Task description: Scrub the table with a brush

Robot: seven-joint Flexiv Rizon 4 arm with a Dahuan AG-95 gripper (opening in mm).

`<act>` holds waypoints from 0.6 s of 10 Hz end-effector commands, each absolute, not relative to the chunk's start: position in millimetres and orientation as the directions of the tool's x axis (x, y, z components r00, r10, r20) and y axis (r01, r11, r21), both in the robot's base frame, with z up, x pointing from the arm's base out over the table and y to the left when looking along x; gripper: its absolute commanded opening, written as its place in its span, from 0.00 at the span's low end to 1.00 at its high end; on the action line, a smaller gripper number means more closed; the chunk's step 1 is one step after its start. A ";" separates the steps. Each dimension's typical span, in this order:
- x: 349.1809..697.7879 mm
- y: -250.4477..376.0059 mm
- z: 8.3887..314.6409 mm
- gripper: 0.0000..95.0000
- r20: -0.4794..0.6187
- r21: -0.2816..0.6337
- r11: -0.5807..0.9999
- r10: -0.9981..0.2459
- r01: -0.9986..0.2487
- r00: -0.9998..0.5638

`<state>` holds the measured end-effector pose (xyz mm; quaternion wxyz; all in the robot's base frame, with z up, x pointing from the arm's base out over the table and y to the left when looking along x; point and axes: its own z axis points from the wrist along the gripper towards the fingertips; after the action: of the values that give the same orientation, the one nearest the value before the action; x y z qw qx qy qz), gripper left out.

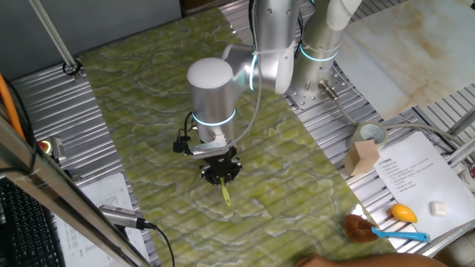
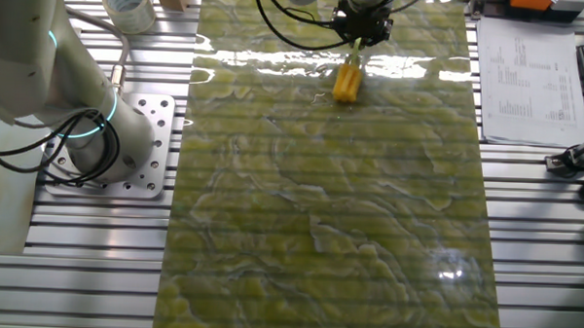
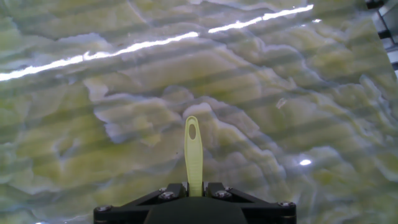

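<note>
The yellow-green marbled table (image 1: 148,96) (image 2: 329,224) (image 3: 93,112) fills the middle of every view. My gripper (image 1: 221,174) (image 2: 363,32) (image 3: 194,186) hangs low over its near part and is shut on the brush. In the other fixed view the brush's yellow blocky head (image 2: 346,83) sits just below the fingers, at or near the table's surface. From the one fixed view the brush (image 1: 225,194) shows as a thin yellow strip under the gripper. In the hand view a yellow-green strip of the brush (image 3: 193,149) with a small hole sticks out ahead from between the jaws.
Right of the table lie a tape roll (image 1: 369,135), a small cardboard box (image 1: 361,157), a printed sheet (image 1: 415,174), an orange object (image 1: 403,213) and a brown-bristled brush with a blue handle (image 1: 371,228). The arm's base (image 2: 127,144) stands on ribbed metal beside the table.
</note>
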<state>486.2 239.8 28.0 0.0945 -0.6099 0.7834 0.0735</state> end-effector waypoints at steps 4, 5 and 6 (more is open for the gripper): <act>485.3 245.5 26.1 0.00 -0.266 0.018 0.275 -0.925 -0.961 -0.270; 484.5 249.3 25.1 0.00 -0.268 0.022 0.290 -0.920 -0.957 -0.285; 484.1 251.6 24.6 0.00 -0.272 0.026 0.300 -0.916 -0.953 -0.296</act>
<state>483.5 251.9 25.4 0.1017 -0.5847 0.7995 0.0924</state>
